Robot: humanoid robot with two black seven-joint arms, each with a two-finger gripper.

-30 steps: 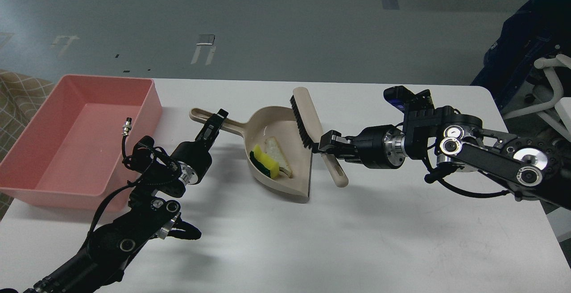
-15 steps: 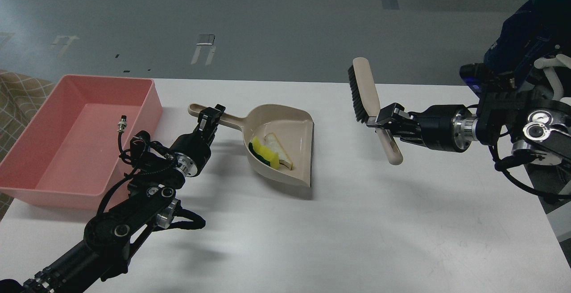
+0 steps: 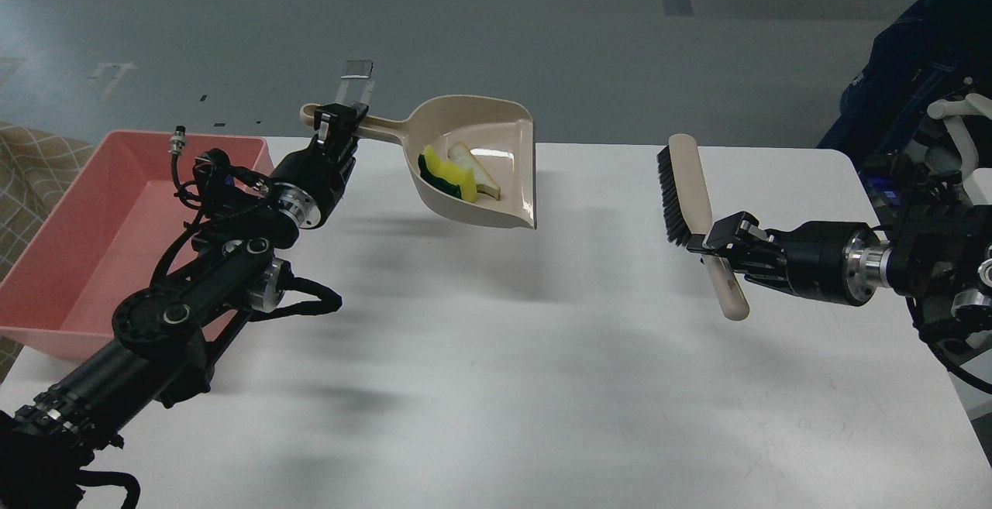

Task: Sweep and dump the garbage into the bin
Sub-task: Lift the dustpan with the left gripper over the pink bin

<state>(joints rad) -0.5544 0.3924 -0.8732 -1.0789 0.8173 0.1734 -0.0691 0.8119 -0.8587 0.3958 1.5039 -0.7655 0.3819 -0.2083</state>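
- Gripping the long handle of the beige dustpan (image 3: 480,164), the left gripper (image 3: 339,123) is clenched around that handle near its far end, in the head view, the only view given.
- The dustpan is hanging in the air above the far part of the white table (image 3: 504,354), with its shadow lying on the tabletop below and its open mouth facing right and slightly down.
- The garbage is resting inside the pan: the yellow chunk (image 3: 448,169), showing a dark green edge, is lying against the pale strip (image 3: 474,168), and both are sitting toward the pan's lower inner wall.
- The salmon-pink bin (image 3: 93,238) is standing on the table's left edge, to the left of the raised dustpan, and the left arm is crossing in front of its right wall, hiding part of it.
- The right gripper (image 3: 725,242) is clamping the handle of the beige brush (image 3: 694,199), with the black bristles pointing left and the brush head angled up and away from the robot.
- The brush is being held well apart from the dustpan, over the right half of the table; whether it is touching the surface cannot be told.
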